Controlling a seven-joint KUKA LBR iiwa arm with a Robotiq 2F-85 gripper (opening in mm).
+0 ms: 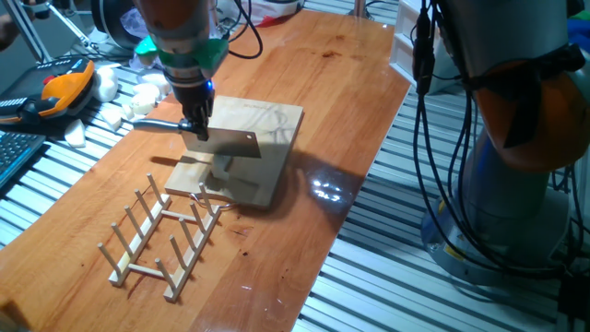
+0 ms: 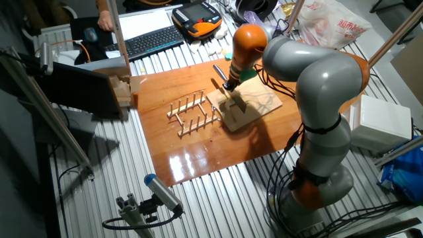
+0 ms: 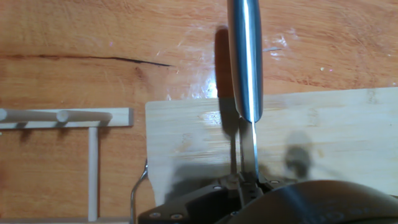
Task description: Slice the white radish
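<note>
You see a glossy reddish-brown wooden tabletop (image 1: 304,101) with a dark grain streak, and on it a pale blond bamboo cutting board (image 1: 267,124) showing faint curved marks. Over the board hangs a silver steel cleaver (image 1: 232,141) with a mirror-bright handle. Beside the board stands a light natural-wood dowel rack (image 1: 161,235). Beyond the board lies a pile of white chunks (image 1: 138,97), with an orange-and-black pendant (image 1: 60,90) near it.
</note>
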